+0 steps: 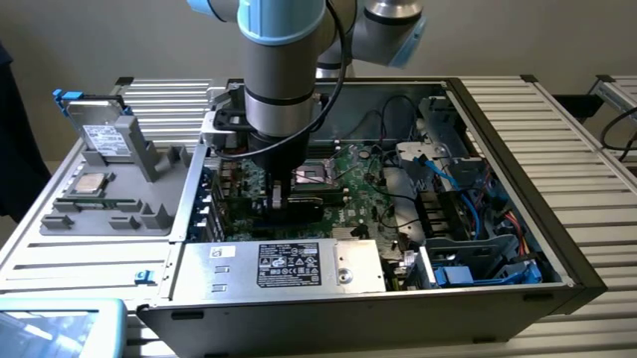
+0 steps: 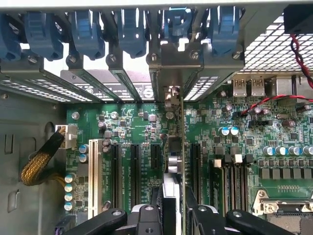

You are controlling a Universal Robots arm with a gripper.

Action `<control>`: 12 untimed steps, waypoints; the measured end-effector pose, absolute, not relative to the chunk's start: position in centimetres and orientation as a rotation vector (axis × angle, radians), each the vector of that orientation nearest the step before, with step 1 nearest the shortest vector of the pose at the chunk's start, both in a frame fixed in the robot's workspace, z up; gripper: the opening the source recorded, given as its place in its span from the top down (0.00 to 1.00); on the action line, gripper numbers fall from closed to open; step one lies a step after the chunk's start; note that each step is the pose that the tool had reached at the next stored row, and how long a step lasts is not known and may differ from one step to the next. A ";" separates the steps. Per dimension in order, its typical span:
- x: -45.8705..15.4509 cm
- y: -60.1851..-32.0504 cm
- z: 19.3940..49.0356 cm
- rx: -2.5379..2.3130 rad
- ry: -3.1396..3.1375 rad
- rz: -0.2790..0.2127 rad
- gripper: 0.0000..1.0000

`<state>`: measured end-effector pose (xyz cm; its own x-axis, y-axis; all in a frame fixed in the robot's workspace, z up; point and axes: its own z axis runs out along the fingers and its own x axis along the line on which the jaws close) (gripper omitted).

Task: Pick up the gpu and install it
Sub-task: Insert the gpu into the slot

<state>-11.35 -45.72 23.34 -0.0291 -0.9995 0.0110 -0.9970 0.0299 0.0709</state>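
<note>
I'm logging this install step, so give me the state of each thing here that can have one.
gpu: held edge-on, upright over the green board's slots.
end effector: shut on the gpu.
computer case: side open, inside exposed.
hard drive: propped upright in the grey tray.

An open computer case (image 1: 518,246) sits on a slatted metal tabletop (image 1: 587,149), its green motherboard (image 1: 348,186) exposed. A grey tray (image 1: 119,201) beside it holds a hard drive (image 1: 104,130) standing upright and a processor (image 1: 92,183).
</note>
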 end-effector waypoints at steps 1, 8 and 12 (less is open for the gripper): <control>-11.3 -45.7 23.3 2.148 -2.212 -0.067 0.71; -11.3 -45.8 23.3 2.146 -2.211 -0.069 0.71; -11.4 -45.8 23.3 2.147 -2.211 -0.071 0.71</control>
